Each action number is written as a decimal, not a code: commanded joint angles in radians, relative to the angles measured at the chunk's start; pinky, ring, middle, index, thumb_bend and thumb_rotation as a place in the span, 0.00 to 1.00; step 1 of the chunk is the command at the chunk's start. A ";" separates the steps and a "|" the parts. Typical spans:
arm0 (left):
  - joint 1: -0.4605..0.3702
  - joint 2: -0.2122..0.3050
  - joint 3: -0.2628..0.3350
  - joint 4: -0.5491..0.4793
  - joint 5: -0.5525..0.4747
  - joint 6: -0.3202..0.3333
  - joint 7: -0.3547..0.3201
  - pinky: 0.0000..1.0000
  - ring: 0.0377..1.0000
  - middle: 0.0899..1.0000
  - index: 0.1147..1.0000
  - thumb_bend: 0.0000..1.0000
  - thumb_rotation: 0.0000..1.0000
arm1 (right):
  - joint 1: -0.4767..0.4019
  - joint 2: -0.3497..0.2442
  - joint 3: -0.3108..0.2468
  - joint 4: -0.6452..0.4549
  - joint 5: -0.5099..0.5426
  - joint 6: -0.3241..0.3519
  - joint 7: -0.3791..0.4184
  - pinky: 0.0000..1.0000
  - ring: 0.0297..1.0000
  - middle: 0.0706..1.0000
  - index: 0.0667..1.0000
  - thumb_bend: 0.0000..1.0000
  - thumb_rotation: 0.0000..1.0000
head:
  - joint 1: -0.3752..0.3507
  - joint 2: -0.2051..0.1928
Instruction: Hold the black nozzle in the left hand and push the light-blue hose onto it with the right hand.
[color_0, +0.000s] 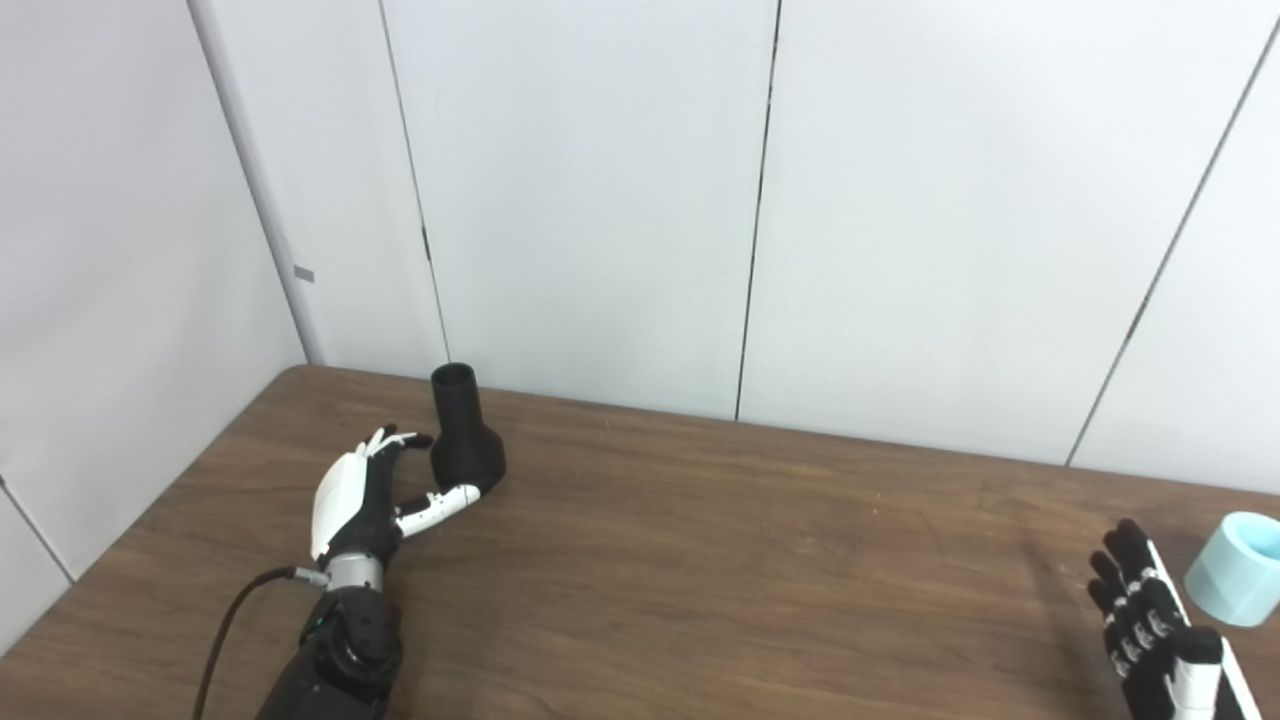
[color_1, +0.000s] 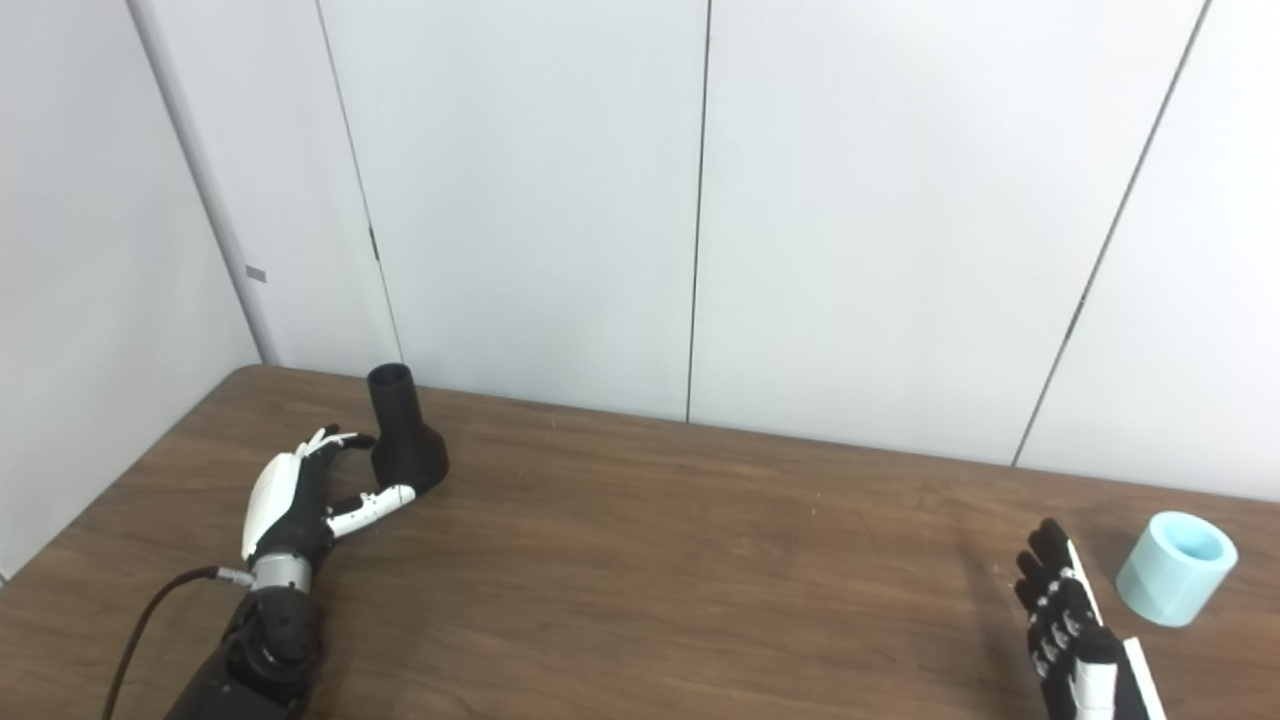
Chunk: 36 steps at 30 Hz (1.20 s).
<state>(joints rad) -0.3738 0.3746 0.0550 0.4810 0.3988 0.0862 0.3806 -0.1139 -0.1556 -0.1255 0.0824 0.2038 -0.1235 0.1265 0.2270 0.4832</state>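
1. The black nozzle (color_0: 465, 440) is standing upright near the tabletop's (color_0: 700, 560) far-left corner, narrow neck up and wide base down.
2. The left hand (color_0: 375, 490) is sitting just beside the nozzle with its fingers spread wide and holding nothing; the thumb is reaching toward the base and the fingertips are near the neck. Whether either is touching cannot be told.
3. The light-blue hose (color_1: 1175, 567), a short open-ended sleeve, is standing upright at the right of the view, well apart from the nozzle.
4. The right hand (color_1: 1075, 625) is hovering just beside the hose, fingers extended and apart, empty.
5. Risk: the nozzle is looking top-light on a rounded base; a one-sided nudge from the thumb could be tipping or sliding it toward the far edge before the fingers close.
6. Risk: the hose is standing on its end; a glancing approach could be tipping it over.
7. Risk: with both parts smooth and round, a slack grip could be letting either twist during the push, spoiling alignment of the openings.
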 joint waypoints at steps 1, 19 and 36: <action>-0.001 0.005 -0.005 0.026 0.011 -0.021 0.021 1.00 1.00 0.95 0.64 1.00 0.53 | 0.065 0.023 -0.001 0.037 0.003 0.006 -0.008 1.00 1.00 1.00 1.00 0.77 1.00 | 0.001 0.001; -0.058 -0.002 -0.025 0.106 0.021 -0.050 0.059 1.00 1.00 0.96 0.69 1.00 0.52 | 0.070 0.024 0.005 0.026 0.007 0.021 -0.009 1.00 1.00 1.00 1.00 0.76 1.00 | -0.004 0.005; -0.073 0.006 -0.053 0.111 0.003 -0.058 0.016 1.00 1.00 0.97 0.69 1.00 0.52 | 0.072 0.025 0.012 0.017 0.005 0.032 -0.005 1.00 1.00 1.00 1.00 0.77 1.00 | -0.008 0.011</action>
<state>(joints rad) -0.4419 0.3778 0.0128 0.5828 0.3957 0.0552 0.3960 -0.1048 -0.1548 -0.1218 0.0676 0.2045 -0.0878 0.1183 0.2178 0.4939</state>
